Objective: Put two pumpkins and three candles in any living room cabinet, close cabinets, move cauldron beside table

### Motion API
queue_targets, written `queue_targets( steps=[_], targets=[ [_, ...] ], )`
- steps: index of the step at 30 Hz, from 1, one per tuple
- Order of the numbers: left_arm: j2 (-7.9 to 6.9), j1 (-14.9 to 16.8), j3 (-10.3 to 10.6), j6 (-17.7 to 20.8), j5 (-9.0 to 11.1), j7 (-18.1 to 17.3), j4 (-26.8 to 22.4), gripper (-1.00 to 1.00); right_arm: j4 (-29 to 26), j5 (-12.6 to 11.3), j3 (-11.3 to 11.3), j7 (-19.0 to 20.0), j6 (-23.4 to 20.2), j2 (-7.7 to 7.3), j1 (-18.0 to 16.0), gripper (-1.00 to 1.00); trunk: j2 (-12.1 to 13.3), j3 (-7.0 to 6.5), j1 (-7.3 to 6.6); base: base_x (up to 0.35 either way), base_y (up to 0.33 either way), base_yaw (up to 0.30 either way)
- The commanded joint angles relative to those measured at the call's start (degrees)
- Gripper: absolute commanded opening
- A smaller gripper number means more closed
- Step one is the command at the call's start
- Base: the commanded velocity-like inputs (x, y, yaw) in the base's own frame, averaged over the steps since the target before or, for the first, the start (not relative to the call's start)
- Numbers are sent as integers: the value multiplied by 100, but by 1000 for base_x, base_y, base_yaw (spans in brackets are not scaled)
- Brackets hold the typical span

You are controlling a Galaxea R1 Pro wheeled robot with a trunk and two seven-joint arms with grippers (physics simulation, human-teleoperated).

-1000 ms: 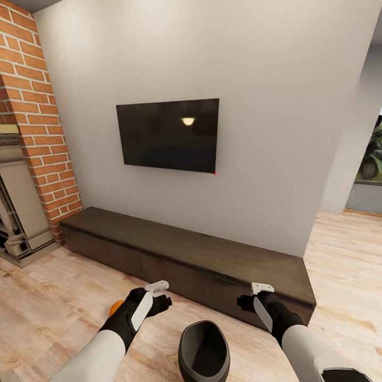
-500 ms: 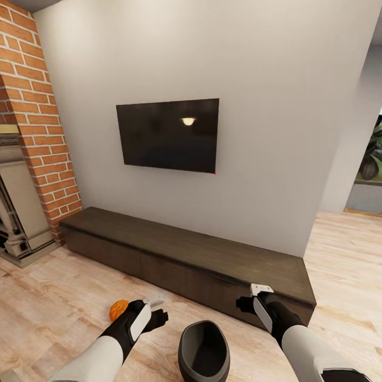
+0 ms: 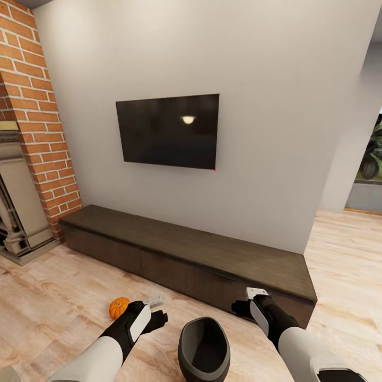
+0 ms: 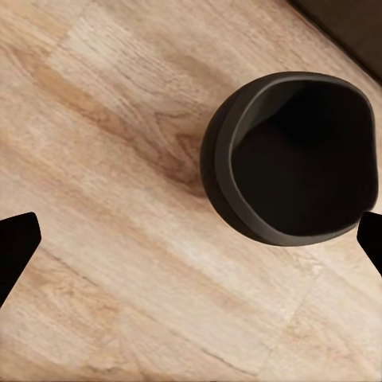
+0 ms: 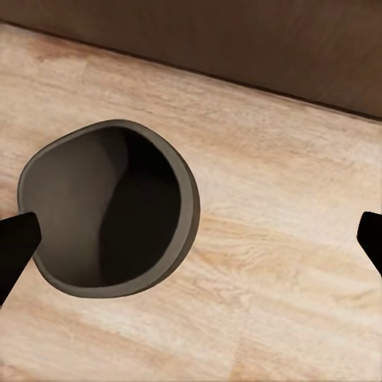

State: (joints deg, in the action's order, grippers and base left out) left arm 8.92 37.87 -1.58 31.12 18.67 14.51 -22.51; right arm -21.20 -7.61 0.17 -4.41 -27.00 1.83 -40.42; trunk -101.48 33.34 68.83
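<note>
One orange pumpkin (image 3: 119,307) lies on the wood floor in front of the long dark-brown cabinet (image 3: 185,260), whose drawer fronts are all shut. My left gripper (image 3: 159,309) hovers just right of the pumpkin, open and empty. The dark grey cauldron (image 3: 204,350) stands on the floor between my arms; its hollow shows in the left wrist view (image 4: 294,159) and the right wrist view (image 5: 111,211). My right gripper (image 3: 245,300) is open near the cabinet's right end, holding nothing. The candles and the table are out of view.
A black TV (image 3: 167,131) hangs on the wall above the cabinet. A brick column (image 3: 37,116) and a stone fireplace (image 3: 16,212) stand at the left. Open wood floor runs to the right, toward a doorway with a plant (image 3: 371,159).
My left gripper has dropped lower and uncovered the pumpkin behind it. The head view has shifted a little; the right gripper sits slightly further left.
</note>
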Motion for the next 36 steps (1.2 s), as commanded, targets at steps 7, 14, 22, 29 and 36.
queue_targets(
  steps=[7,14,22,29,36],
  targets=[
    [4,1,-11,18,58,48,7,100,-8,-33,372,-19,-25,61,6,100,-285,133,154,0,0,0],
    [11,1,-9,-23,58,54,10,100,-7,-30,664,-4,-13,168,8,100,-566,258,308,0,0,0],
    [73,6,250,-579,58,106,-62,100,-40,-41,719,-4,-127,185,7,100,-887,402,483,0,0,0],
    [106,633,290,1876,60,118,-514,100,-610,-87,678,10,-1404,200,-294,100,-1168,527,637,0,0,0],
    [108,765,276,2281,75,79,-702,100,-709,-109,658,69,-1545,219,-364,100,-1449,653,791,0,0,0]
  ],
)
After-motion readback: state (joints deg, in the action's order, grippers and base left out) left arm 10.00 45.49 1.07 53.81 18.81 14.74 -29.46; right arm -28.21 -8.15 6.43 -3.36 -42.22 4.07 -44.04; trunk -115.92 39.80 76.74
